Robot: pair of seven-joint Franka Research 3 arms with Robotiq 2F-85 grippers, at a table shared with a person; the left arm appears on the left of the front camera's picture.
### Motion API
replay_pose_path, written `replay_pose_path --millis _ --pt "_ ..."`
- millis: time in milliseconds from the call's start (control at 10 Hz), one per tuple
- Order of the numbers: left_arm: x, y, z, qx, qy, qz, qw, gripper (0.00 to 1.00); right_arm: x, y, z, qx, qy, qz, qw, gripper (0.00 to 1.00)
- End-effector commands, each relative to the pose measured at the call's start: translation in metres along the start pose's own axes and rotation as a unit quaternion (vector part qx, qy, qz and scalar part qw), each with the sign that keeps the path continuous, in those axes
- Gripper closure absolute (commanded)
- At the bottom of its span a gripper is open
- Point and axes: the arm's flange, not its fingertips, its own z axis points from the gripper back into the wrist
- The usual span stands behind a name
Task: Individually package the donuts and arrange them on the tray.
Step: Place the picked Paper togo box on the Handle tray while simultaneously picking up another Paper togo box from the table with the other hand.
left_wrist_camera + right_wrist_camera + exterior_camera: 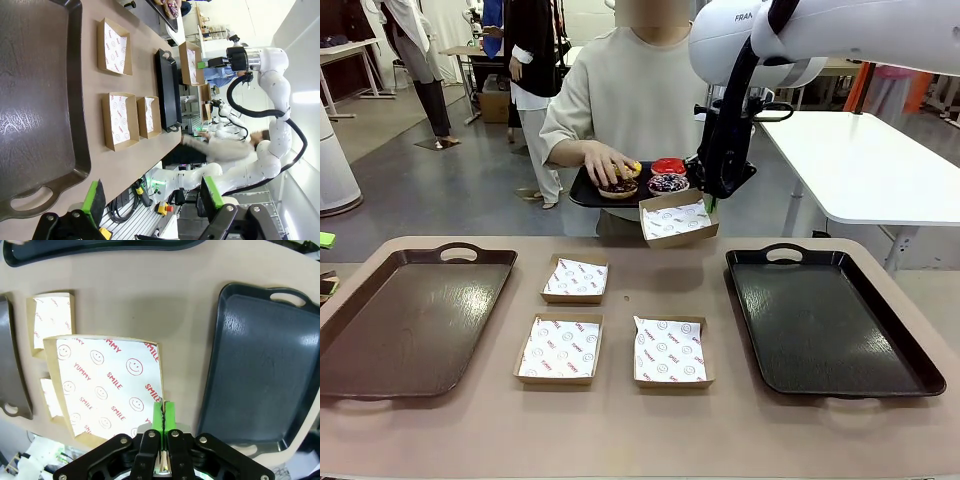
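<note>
Right pincer point(163, 414), clamped on a paper-lined box point(677, 218), should hold it level and steady near the person's hand point(608, 160) gripping a donut point(618, 188); left pincer point(152, 196) stands apart.

Looks like a robotics lab in an open hall. Grey floor point(420, 190), white tables point(860, 160) spaced about, a robot arm point(272, 75), loose cables point(120, 210) and perhaps a red stop button point(168, 208).
</note>
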Motion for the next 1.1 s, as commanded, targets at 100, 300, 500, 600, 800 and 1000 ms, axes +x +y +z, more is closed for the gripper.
replay_pose_path --millis 100,300,500,600,800,1000 --pt "0.0000 -0.0004 0.0017 -0.008 -0.002 -0.003 1.000 0.00 -0.0033 -0.0016 -0.0007 0.007 -0.004 -0.004 1.000 1.00" --pt "0.0000 -0.0004 0.0017 -0.008 -0.002 -0.003 1.000 0.00 -0.0033 -0.0016 -0.0007 0.007 -0.004 -0.004 1.000 1.00" --pt "0.0000 -0.0004 0.0017 -0.008 -0.002 -0.003 1.000 0.00 -0.0033 -0.0016 -0.0007 0.007 -0.004 -0.004 1.000 1.00" --pt "0.0000 -0.0004 0.0017 -0.008 -0.002 -0.003 1.000 0.00 -0.0033 -0.0016 -0.0007 0.007 -0.004 -0.004 1.000 1.00" --pt "0.0000 -0.0004 0.0017 -0.008 -0.002 -0.003 1.000 0.00 -0.0033 -0.0016 -0.0007 0.007 -0.004 -0.004 1.000 1.00" --pt "0.0000 -0.0004 0.0017 -0.008 -0.002 -0.003 1.000 0.00 -0.0033 -0.0016 -0.0007 0.007 -0.004 -0.004 1.000 1.00"
